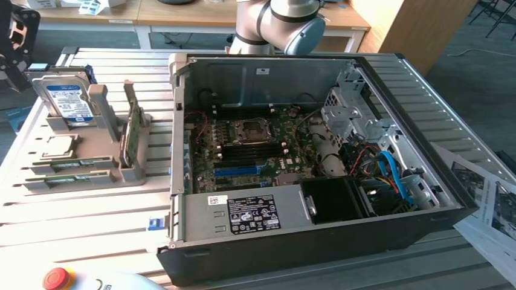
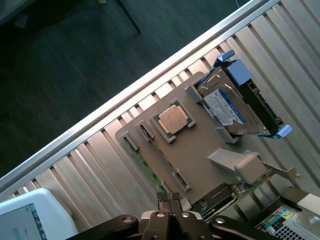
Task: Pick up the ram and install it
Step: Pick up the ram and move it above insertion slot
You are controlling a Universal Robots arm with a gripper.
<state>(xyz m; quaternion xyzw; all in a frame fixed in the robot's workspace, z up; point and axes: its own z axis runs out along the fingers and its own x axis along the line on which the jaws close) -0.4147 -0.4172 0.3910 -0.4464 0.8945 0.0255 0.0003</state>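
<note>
- As it sits in a slot along the front edge of the grey holder (image 1: pixel 121 176) (image 2: pixel 200 150), the ram (image 1: pixel 63 179) (image 2: pixel 145 162) runs long-ways from the exterior view's left to the exterior view's right.
- It looks like a long, thin green strip seen from its edge, and its flat face is hidden.
- Near it on the holder lies a small square metal chip (image 1: pixel 58 146) (image 2: pixel 173 119).
- Past the chip, a silver hard drive (image 1: pixel 69 103) (image 2: pixel 223 107) with a blue and white label stands up.
- An open computer case (image 1: pixel 322 248) sits to the exterior view's right of the holder.
- The claw (image 2: pixel 170 196) is squeezed tight and has nothing in it.
</note>
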